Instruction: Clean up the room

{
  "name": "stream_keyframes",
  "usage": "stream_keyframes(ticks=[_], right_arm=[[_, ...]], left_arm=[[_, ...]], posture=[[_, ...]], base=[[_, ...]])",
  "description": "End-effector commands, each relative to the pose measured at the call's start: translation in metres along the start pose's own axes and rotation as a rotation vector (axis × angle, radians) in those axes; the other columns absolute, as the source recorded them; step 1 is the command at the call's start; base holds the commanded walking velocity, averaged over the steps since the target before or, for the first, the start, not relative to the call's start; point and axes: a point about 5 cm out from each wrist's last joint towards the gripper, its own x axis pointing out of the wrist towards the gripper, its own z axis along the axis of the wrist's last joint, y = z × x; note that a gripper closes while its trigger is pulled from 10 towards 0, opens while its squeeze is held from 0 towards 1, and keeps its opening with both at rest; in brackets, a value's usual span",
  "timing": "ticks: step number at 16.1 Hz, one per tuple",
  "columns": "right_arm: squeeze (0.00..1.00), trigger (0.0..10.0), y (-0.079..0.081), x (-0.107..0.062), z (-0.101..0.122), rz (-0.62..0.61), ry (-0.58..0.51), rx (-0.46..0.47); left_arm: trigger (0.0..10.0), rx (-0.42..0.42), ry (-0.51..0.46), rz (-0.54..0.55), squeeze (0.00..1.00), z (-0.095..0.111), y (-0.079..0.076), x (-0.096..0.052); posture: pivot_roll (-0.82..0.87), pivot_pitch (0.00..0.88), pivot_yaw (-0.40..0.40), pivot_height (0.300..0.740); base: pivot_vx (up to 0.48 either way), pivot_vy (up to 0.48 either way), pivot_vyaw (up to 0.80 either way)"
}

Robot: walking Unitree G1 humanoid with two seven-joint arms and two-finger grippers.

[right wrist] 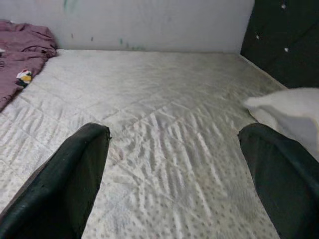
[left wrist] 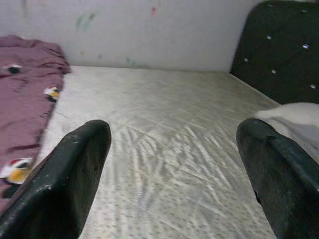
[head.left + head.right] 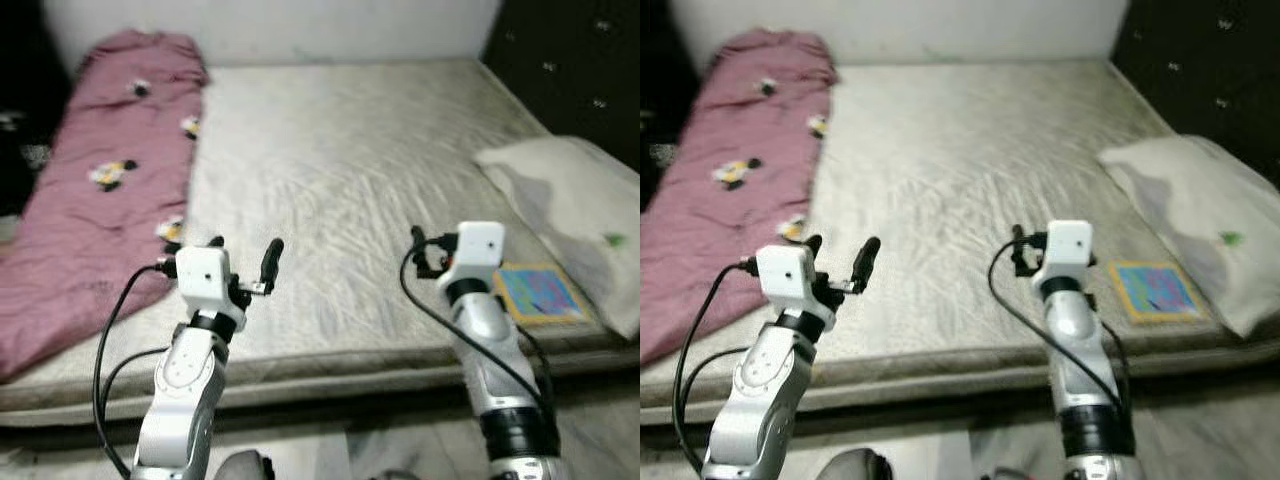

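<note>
Facing a bed (image 3: 350,180) with a bare, pale quilted mattress — both arms raised over its near edge. Left gripper (image 3: 245,255) released, 2 black fingers (image 2: 60,184) spread wide above the mattress, grasping nothing. Right gripper (image 1: 174,174) likewise released, fingers (image 1: 65,184) apart, hovering over the sheet. Maroon blanket (image 3: 100,190) with small cartoon prints lying rumpled along the bed's left side, near the left gripper but apart from it. White pillow (image 3: 570,210) resting at the right side by the dark tufted headboard (image 3: 570,70). Colourful flat book (image 3: 538,292) lying on the mattress beside the pillow — just right of the right arm.
</note>
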Motion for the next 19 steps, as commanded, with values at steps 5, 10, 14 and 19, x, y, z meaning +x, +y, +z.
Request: stream_keyframes(ticks=[5, 10, 14, 19], right_arm=[[0.00, 10.0, 0.0046, 0.0013, 0.0024, 0.008, -0.003, 0.011], [0.00, 10.0, 0.0046, 0.0013, 0.0023, 0.007, -0.003, 0.011], [0.00, 10.0, 0.0051, 0.0015, 0.0030, 0.005, -0.012, 0.027], [0.00, 10.0, 0.0071, 0.0028, 0.0048, 0.014, -0.019, 0.033]], left_arm=[[10.0, 0.011, -0.008, -0.016, 0.00, 0.0018, 0.0011, 0.0021], [10.0, 0.047, -0.019, 0.037, 0.00, 0.0019, 0.0022, 0.0019], [10.0, 0.033, 0.033, 0.061, 0.00, -0.0027, 0.0045, 0.0023], [10.0, 0.014, 0.027, 0.053, 0.00, -0.0026, 0.0051, 0.0020]], posture=[[-0.05, 0.001, -0.008, 0.740], [-0.04, 0.003, -0.008, 0.740], [-0.04, 0.004, -0.007, 0.740], [-0.04, 0.007, -0.007, 0.740]], base=[[0.270, 0.398, 0.00], [0.107, 0.242, 0.00], [0.000, 0.000, 0.00], [0.000, 0.480, 0.00]])
